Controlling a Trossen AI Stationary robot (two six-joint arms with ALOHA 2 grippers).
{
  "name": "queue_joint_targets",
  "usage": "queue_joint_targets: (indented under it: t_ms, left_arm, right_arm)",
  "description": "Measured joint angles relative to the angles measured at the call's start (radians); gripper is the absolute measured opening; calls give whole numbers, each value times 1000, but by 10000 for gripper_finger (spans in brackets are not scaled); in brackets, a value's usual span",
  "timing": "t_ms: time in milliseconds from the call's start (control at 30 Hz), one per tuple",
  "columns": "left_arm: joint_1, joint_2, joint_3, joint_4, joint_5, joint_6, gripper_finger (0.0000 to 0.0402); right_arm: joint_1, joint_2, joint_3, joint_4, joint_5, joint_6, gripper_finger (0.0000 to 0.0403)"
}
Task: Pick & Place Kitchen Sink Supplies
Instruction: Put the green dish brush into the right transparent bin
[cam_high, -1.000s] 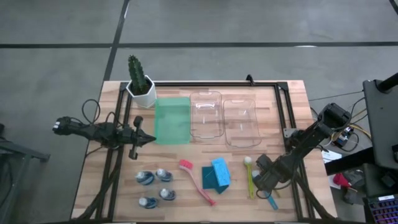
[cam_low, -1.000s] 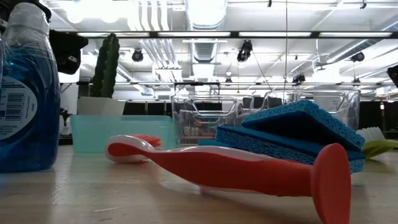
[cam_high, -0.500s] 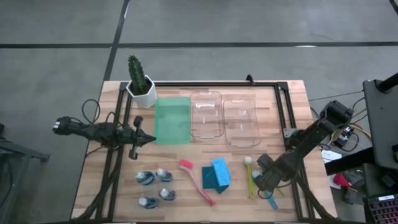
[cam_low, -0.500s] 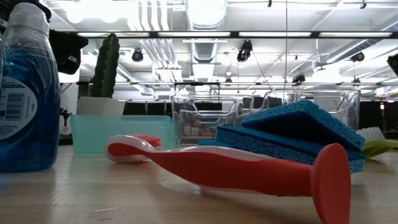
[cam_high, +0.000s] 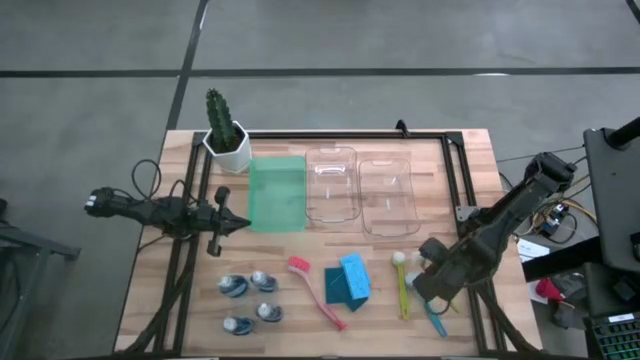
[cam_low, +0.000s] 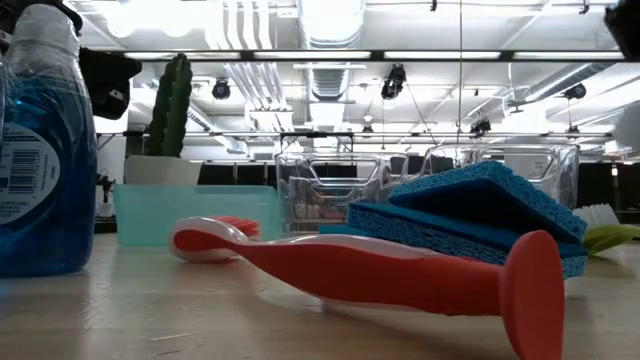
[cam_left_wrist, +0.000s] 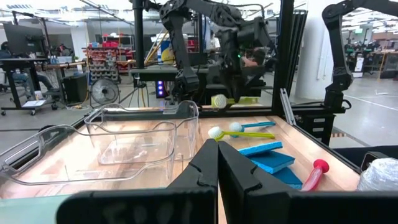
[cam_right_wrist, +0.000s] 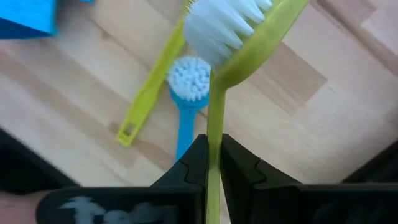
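Wooden table (cam_high: 150, 290) w/ a black frame around it. Along the far edge, 11 to 1 o'clock: green tray (cam_high: 275, 194), then two clear trays (cam_high: 331, 186) (cam_high: 388, 196), all three w/ nothing in them, plus a potted cactus (cam_high: 226, 133) at the 11 o'clock corner.

Supplies sit in the near half, 5 to 7 o'clock: two blue sponges (cam_high: 348, 281) stacked askew at 6, pink long-handled brush (cam_high: 316, 292) just beside them, four small blue-white bottles (cam_high: 250, 300) clustered at 7. At 5 o'clock a yellow-green brush (cam_high: 401, 284) and a blue brush (cam_right_wrist: 187, 104) lie side by side on the wood.

Step in hand, as I read it: first pick. A second yellow-green brush (cam_right_wrist: 231, 37) is off the table, and no item has reached a tray.

Right gripper (cam_high: 432, 283) at 4–5 o'clock, above the two lying brushes. Jaws clenched narrow on the thin handle of the raised brush; its white bristle head sticks out past the fingertips (cam_right_wrist: 198, 155), clear of the wood.

Next move likely calls for carrying it toward 12–1 o'clock to a tray, lifting enough to clear the rim, then releasing inside. Which tray: can't tell.

Left gripper (cam_left_wrist: 217, 163) waits at 9 o'clock by the green tray, jaws pressed shut on nothing.
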Motion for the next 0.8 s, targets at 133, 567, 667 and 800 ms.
queue_joint_targets:
  t_ms: [133, 567, 667, 800]
  left_arm:
    - [0, 0, 0, 0, 0, 0, 3]
    - [0, 0, 0, 0, 0, 0, 3]
    - [0, 0, 0, 0, 0, 0, 3]
    - [0, 0, 0, 0, 0, 0, 3]
  right_arm:
    - [-21, -30, 47, -62, 63, -21, 22]
    - [-223, -41, 163, -185, 119, -280, 22]
    - [-292, -41, 188, -205, 139, -353, 22]
    - [-386, -43, 232, -222, 173, -486, 22]
